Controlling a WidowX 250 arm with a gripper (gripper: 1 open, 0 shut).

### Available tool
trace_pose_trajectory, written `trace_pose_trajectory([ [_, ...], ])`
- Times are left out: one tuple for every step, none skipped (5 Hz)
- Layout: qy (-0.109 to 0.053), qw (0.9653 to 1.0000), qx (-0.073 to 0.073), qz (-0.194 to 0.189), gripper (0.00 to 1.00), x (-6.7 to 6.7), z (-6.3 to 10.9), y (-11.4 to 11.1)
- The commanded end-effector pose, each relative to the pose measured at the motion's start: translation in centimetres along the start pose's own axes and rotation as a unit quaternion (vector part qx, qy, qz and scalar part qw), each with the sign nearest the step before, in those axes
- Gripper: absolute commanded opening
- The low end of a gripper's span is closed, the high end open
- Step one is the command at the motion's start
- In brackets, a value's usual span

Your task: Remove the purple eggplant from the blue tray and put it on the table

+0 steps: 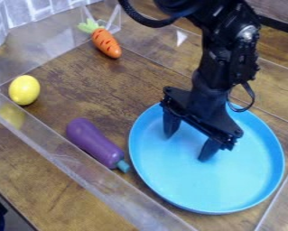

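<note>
The purple eggplant (94, 142) lies on the dark wood table (110, 95), just left of the blue tray (248, 185), its teal stem end pointing toward the tray's rim. My black gripper (190, 138) hangs over the tray's left half, pointing down. It is open, its two fingers spread wide with nothing between them. The eggplant sits a short way to the left of the nearer finger, not touching it.
An orange carrot (105, 41) lies at the back of the table. A yellow lemon (24, 89) rests at the left by the clear acrylic wall (38, 149) that runs along the front left edge.
</note>
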State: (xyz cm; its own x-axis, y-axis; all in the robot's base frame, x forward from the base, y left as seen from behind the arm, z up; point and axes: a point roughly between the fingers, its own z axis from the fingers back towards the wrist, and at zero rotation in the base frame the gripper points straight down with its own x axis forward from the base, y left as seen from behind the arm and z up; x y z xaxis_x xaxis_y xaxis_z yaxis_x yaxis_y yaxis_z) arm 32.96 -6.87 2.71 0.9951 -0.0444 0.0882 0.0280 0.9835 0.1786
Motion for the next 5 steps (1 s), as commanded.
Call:
trace_pose_trajectory([
  [-0.002,0.9999,0.01,-0.012,1.0,-0.1,0.9,2.5],
  [-0.003,0.9992,0.015,-0.037,1.0,-0.1,1.7,3.7],
  [0.004,0.9996,0.023,-0.019,1.0,-0.8,1.4,4.7],
  [0.006,0.9994,0.03,-0.014,1.0,-1.7,1.3,6.6],
  [0.008,0.9994,0.032,-0.001,1.0,-3.2,0.9,7.7],
])
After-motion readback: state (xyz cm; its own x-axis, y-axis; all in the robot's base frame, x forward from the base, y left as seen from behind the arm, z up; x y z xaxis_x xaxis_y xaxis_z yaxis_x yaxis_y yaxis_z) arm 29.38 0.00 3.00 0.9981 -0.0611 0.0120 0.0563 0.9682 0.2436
